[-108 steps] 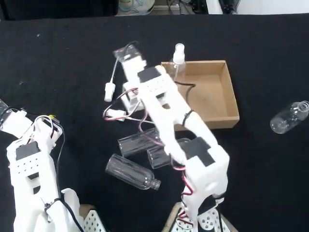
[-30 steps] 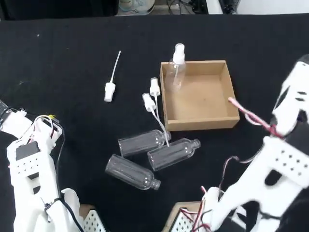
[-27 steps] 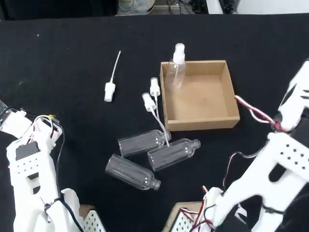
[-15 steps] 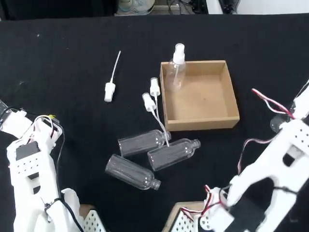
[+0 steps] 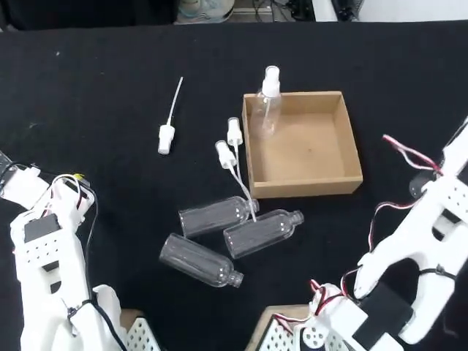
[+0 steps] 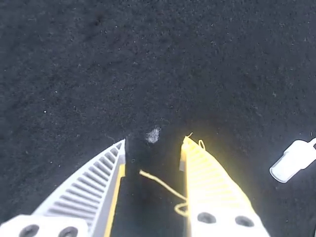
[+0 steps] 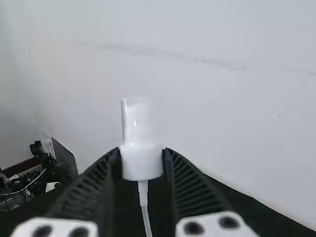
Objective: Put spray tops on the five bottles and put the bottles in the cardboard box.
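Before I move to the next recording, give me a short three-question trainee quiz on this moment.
1. True or false: the right end effector is shut on a spray top.
2. How many uncapped bottles lie clustered on the table near the cardboard box?
3. The left end effector is: A) open over bare table; B) shut on a bottle; C) inside the box.

Key: 1 true; 2 three; 3 A.
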Controlling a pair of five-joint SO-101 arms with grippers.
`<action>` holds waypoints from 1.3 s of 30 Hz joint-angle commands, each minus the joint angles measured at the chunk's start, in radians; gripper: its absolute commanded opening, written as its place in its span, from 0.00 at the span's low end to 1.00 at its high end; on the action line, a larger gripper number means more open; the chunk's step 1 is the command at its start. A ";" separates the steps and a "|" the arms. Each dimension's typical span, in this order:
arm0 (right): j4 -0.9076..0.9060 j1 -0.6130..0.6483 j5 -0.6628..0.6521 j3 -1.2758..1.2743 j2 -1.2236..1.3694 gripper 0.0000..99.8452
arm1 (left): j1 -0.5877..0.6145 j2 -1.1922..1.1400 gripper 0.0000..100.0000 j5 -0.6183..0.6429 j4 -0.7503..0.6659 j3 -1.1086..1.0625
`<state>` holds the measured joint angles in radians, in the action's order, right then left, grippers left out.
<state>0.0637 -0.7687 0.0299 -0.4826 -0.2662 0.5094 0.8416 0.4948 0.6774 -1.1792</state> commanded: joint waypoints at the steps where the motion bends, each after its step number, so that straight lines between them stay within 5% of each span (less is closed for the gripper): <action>1: 0.184 -0.021 -0.041 -0.065 -0.013 0.02 | 0.002 0.020 0.18 0.008 0.002 0.056; 7: 0.402 -0.021 -0.112 -0.202 -0.013 0.02 | 0.002 0.020 0.18 0.008 0.002 0.058; 39: 0.601 -0.005 -0.121 -0.340 -0.004 0.02 | 0.004 0.020 0.18 0.008 0.002 0.058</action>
<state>0.6406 -0.7702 -0.0836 -0.8293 -0.2647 0.5094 0.8416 0.4948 0.6774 -1.1792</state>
